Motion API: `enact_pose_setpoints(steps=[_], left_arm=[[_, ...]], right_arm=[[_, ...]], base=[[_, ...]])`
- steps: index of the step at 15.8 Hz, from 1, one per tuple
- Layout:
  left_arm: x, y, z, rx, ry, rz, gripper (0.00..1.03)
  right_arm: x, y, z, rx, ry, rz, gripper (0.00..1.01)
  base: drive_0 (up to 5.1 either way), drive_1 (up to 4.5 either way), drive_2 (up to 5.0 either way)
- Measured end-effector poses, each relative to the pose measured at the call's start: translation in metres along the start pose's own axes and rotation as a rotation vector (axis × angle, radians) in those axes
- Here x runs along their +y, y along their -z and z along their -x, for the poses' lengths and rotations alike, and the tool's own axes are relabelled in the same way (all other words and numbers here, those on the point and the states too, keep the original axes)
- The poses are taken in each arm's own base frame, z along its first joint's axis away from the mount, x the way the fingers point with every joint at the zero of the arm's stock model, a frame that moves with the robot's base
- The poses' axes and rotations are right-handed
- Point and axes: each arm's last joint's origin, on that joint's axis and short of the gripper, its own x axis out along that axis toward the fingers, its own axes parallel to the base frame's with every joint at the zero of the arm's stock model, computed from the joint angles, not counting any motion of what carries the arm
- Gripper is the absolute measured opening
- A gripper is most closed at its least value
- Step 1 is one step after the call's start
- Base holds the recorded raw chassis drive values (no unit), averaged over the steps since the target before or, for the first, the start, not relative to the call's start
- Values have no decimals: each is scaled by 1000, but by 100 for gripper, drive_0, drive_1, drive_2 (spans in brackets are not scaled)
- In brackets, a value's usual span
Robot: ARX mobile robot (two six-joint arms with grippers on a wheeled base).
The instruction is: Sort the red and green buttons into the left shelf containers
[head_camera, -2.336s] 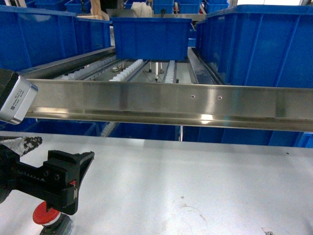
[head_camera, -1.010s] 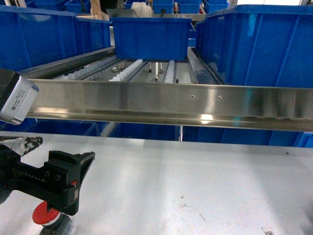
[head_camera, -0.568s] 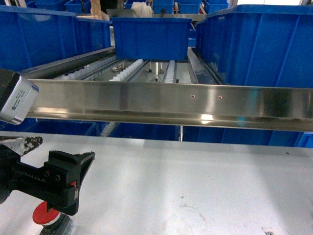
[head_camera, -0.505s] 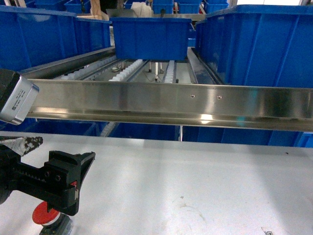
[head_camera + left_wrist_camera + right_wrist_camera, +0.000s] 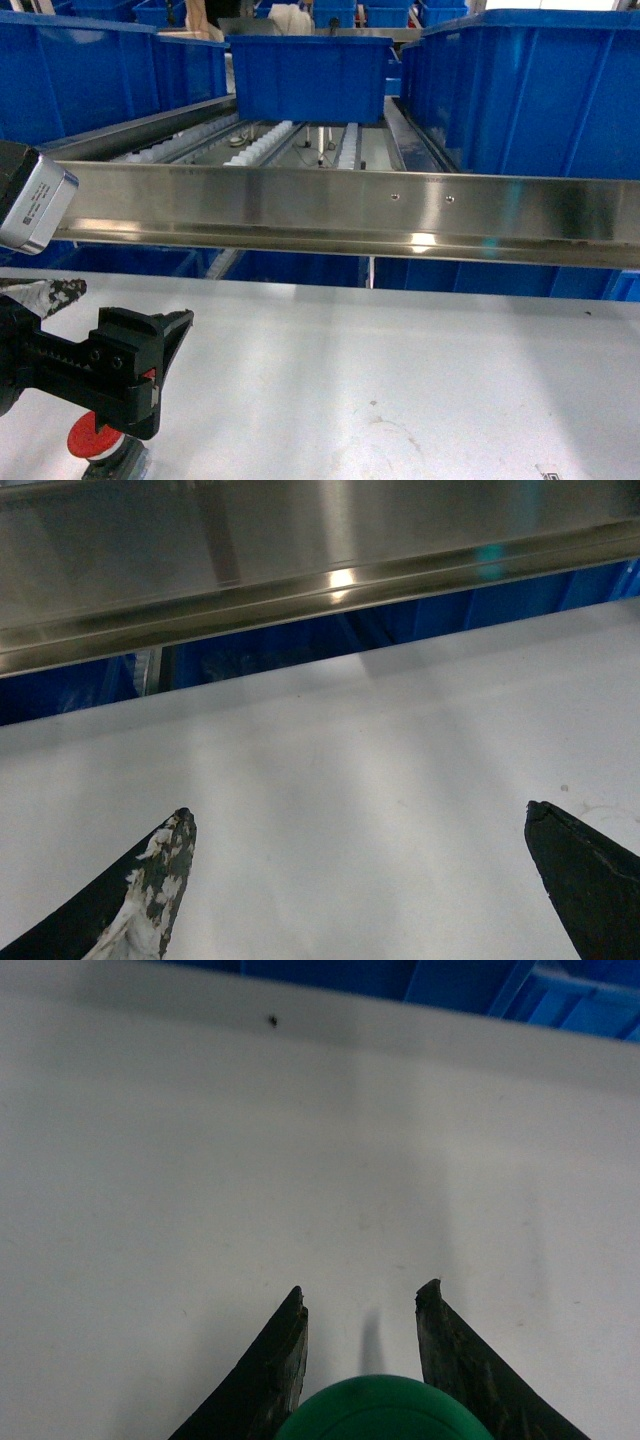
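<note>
**Ana:** Red round-capped push-button (image 5: 92, 438) sits at the near left corner of the smooth pale grey worktop (image 5: 400, 370), partly hidden behind the black left pincer (image 5: 150, 365). Its cap is a flat glossy disc that faces up, so the long axis stands upright, with the dark grey body below it cut by the picture edge.

**Ben:** And the green one?

**Ana:** The green dome-capped push-button (image 5: 380, 1410) shows only in the right wrist view, as a smooth rounded cap at the bottom edge. It lies between the two dark pointed fingers (image 5: 275, 1360) of the right pincer (image 5: 362, 1305), which stand narrowly apart on each side of it. I cannot tell whether they press on it, nor which way its body points.

**Ben:** The left pincer?

**Ana:** In the left wrist view its jaws are spread wide, with only bare worktop between them. One black finger (image 5: 150, 890) has flaky white patches on it. It holds nothing.

**Ben:** Any change from the earlier pictures?

**Ana:** The right pincer has closed partway. The left pincer and the red button stay in the same place as two seconds ago.

**Ben:** Behind the worktop?

**Ana:** A brushed shiny steel rail (image 5: 350, 205) runs across, with white rollers behind it. Large deep blue plastic bins (image 5: 90, 80) with thick rims stand on the left shelf, well apart from both buttons.
</note>
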Motion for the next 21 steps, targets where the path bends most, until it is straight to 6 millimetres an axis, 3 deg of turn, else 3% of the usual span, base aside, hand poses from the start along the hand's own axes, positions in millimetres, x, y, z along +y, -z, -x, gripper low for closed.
enact_pose_setpoints(steps=[2,4,6,8,11,14,21], left_arm=[[0,0,0,0,0,0,98],[0,0,0,0,0,0,98],[0,0,0,0,0,0,98],[0,0,0,0,0,0,98],[0,0,0,0,0,0,98],[0,0,0,0,0,0,98],[0,0,0,0,-1,0,98]], right_arm=[[-5,-24,35,-185,-18,-23,30],[-4,-41,86,-423,-59,-50,30],[10,-39,135,-571,-115,-71,30],[24,-21,169,-589,-166,-112,30],[41,-2,198,-573,-224,-137,30],[55,-7,224,-694,-256,-40,30],[59,-9,221,-695,-231,8,30]], base=[[0,0,0],[0,0,0],[0,0,0],[0,0,0],[0,0,0],[0,0,0],[0,0,0]])
